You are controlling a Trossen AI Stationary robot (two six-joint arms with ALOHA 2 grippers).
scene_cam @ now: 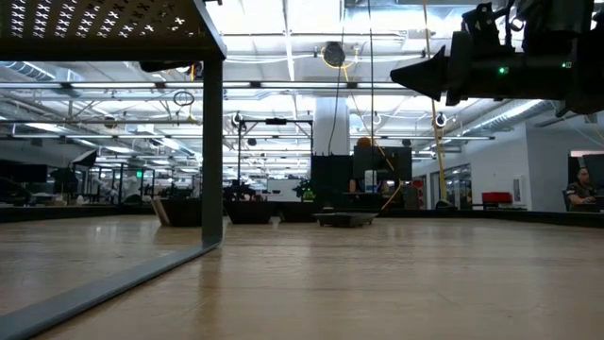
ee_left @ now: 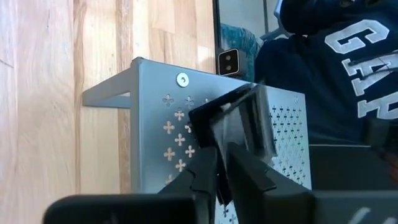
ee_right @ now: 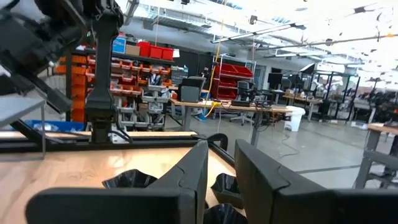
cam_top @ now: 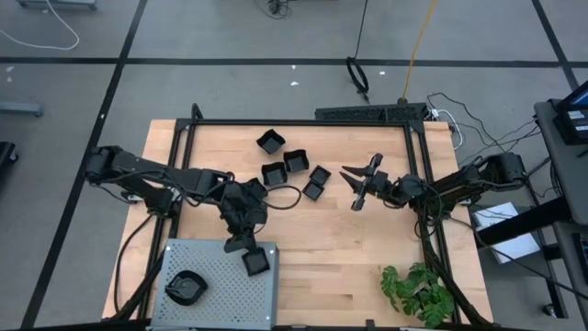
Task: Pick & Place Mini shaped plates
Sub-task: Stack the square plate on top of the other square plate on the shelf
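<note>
Black and glossy, a square plate (cam_top: 256, 262) sits pinched by one wall between the left gripper's (cam_top: 246, 246) fingers (ee_left: 205, 177), held over the far right corner of the grey perforated tray (cam_top: 220, 299). From the left wrist camera the plate (ee_left: 231, 123) stands on edge above the tray (ee_left: 155, 93), its rim caught in a narrow grip. I cannot tell whether its lower edge already touches the metal. A second dark dish, a round one (cam_top: 186, 289), lies flat on the tray well to the left of the held plate, apart from the gripper.

Five more plates (cam_top: 292, 165) lie loose in a cluster on the wooden table (cam_top: 349, 248), behind the tray and toward the middle. One (cam_top: 270, 142) is farthest back, two sit side by side below it, and two smaller ones (cam_top: 317, 182) are just to their right. None touches either gripper.

Over to the right the right gripper (cam_top: 356, 188) hangs above the table, just beside that cluster, its fingers pointing toward it. The fingers (ee_right: 186, 177) stand a little apart with nothing between them, and some of the plates (ee_right: 130, 180) show on the wood just beyond its tips.

A green plant (cam_top: 418, 292) lies at the table's near right corner. A person in a dark blue sweatshirt (ee_left: 336, 68) shows beyond the tray in the left wrist picture.
</note>
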